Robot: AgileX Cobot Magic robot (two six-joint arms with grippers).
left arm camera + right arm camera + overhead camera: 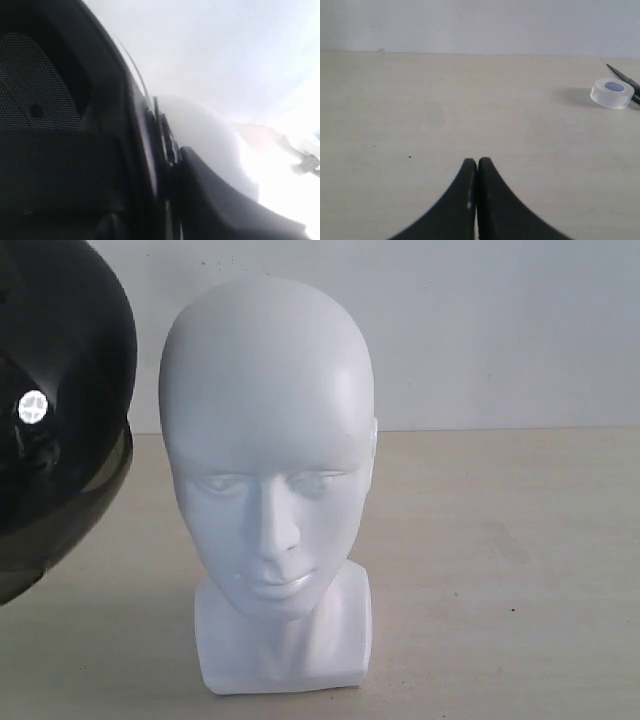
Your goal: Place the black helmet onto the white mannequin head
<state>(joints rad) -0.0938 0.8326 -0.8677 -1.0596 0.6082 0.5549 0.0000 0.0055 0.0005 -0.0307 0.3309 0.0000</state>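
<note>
Black helmet (55, 410) hangs beside white mannequin head (268, 440), awaiting lift over crown; right gripper (477, 167) closed empty, left gripper's hold indeterminate.

On the pale beige counter (500, 540), standing upright, a glossy white plastic mannequin head (265, 440); lying flat elsewhere, a translucent tape roll (612, 93).

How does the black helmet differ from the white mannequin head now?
The black helmet is dark with a smoky visor; the white mannequin head is glossy white with a moulded face. The head stands upright on its base; the helmet is beside it, cut off by the frame. Both are rounded.
</note>
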